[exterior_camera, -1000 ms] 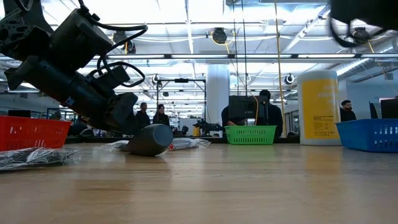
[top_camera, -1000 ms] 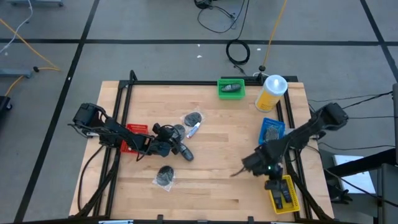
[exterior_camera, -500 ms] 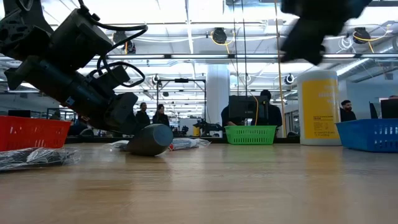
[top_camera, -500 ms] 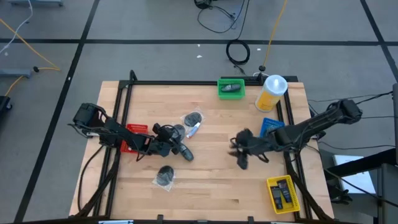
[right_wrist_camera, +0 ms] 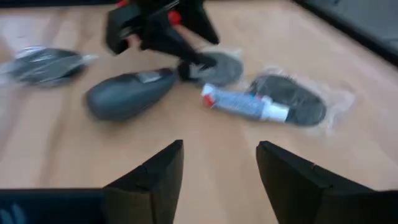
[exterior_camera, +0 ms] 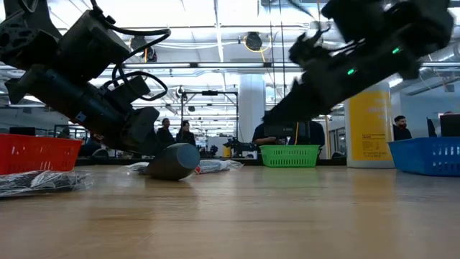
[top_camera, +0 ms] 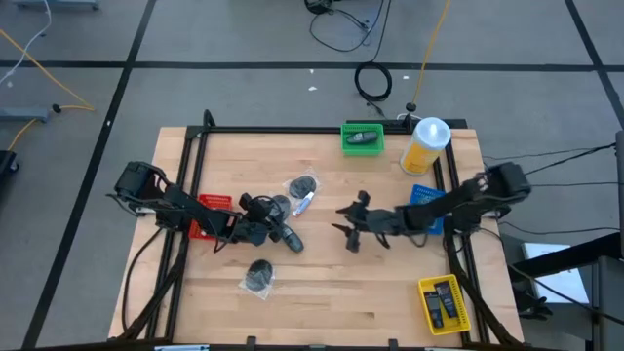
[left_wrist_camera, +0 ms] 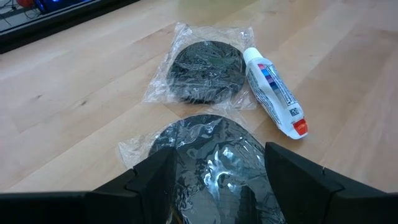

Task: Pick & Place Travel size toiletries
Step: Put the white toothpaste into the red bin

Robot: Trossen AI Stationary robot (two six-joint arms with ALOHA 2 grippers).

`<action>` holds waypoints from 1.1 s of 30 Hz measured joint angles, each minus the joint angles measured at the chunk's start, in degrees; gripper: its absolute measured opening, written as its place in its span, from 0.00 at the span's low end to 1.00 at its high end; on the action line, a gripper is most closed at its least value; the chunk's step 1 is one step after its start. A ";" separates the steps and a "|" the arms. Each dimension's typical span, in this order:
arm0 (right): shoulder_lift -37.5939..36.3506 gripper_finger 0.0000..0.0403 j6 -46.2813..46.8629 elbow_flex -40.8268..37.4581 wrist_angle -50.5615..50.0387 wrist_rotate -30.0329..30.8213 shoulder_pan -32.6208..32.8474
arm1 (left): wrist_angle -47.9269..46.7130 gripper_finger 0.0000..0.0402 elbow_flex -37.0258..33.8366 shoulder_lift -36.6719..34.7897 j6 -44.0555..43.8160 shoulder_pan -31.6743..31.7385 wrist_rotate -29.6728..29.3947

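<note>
My left gripper (top_camera: 274,211) reaches low over the table's left half. In the left wrist view its fingers stand on either side of a dark round packet in clear wrap (left_wrist_camera: 208,155). Beyond it lie a second packet (left_wrist_camera: 205,70) and a white tube with a white cap (left_wrist_camera: 273,92), both flat on the wood. A dark grey oval item (top_camera: 291,241) and a third packet (top_camera: 258,276) lie nearer. My right gripper (top_camera: 349,226) hangs open above the table's middle, holding nothing, and faces these items (right_wrist_camera: 127,93). My left gripper has one finger (left_wrist_camera: 152,180) on each side of the wrapped packet's rim (left_wrist_camera: 186,134), slanting down from the table's left. The packet lies flat on the table. Whether the fingers touch it, I cannot tell.
Red basket (top_camera: 210,216) under the left arm. Green basket (top_camera: 363,138) and tall yellow bottle (top_camera: 426,144) at the far edge. Blue basket (top_camera: 426,203) beneath the right arm. Yellow basket (top_camera: 441,302) with dark tubes at the near right corner. Bare wood across the near middle.
My right gripper has swung away from the yellow basket at the near right corner, moving toward the table's left and far side to above the middle, and has turned to face the items by the left gripper. It has stayed open.
</note>
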 joint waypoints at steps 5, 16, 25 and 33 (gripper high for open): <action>9.26 0.58 -7.97 3.99 4.08 -9.63 -6.56 | -0.13 0.60 0.00 0.00 -0.78 0.00 -2.37; 20.05 0.69 -28.93 20.49 -2.56 -31.01 -17.28 | -0.07 0.60 0.00 0.00 -0.72 1.53 -2.52; 25.98 0.64 -38.50 29.10 -14.03 -34.52 -20.37 | -0.11 0.60 0.00 0.00 -0.44 1.66 -2.51; 24.45 0.45 -34.37 26.04 -17.69 -34.27 -19.12 | -0.59 0.60 0.02 0.00 -0.35 1.58 -1.40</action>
